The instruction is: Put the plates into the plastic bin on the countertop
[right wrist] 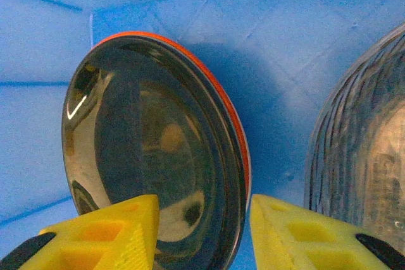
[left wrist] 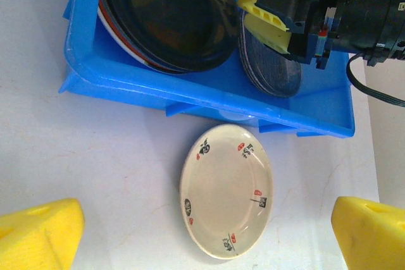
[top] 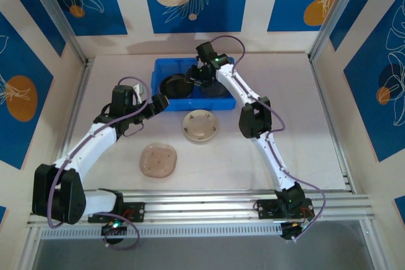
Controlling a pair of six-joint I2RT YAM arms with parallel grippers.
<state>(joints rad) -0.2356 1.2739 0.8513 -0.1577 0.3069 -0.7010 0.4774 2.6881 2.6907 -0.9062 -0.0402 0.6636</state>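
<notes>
**Stacked plates in the blue bin, two plates out on the tabletop**

From above, the blue bin sits at the far side of the pale tabletop, close to the back wall. A glossy black plate lies in its left half and a dark grey plate in its right half. The right fingers reach down into the bin between the two. Two plates lie on the tabletop in front of the bin. One is a cream plate, just in front of the bin's near wall. The other is a pale pinkish plate, nearer the arm bases and to the left. The left fingers hover beside the bin's near-left corner.

The left wrist camera looks down on the cream plate, which is round and shallow, with small black and red marks around its rim. The two yellow left fingers stand wide open on either side of it, well clear of it.

The right wrist camera shows the black plate mirror-shiny, resting on an orange-red plate whose edge peeks out around it. The ribbed, see-through grey plate lies to the right. The right fingers stand partly apart, one over the black plate's face and the other just outside the stack's rim.
</notes>
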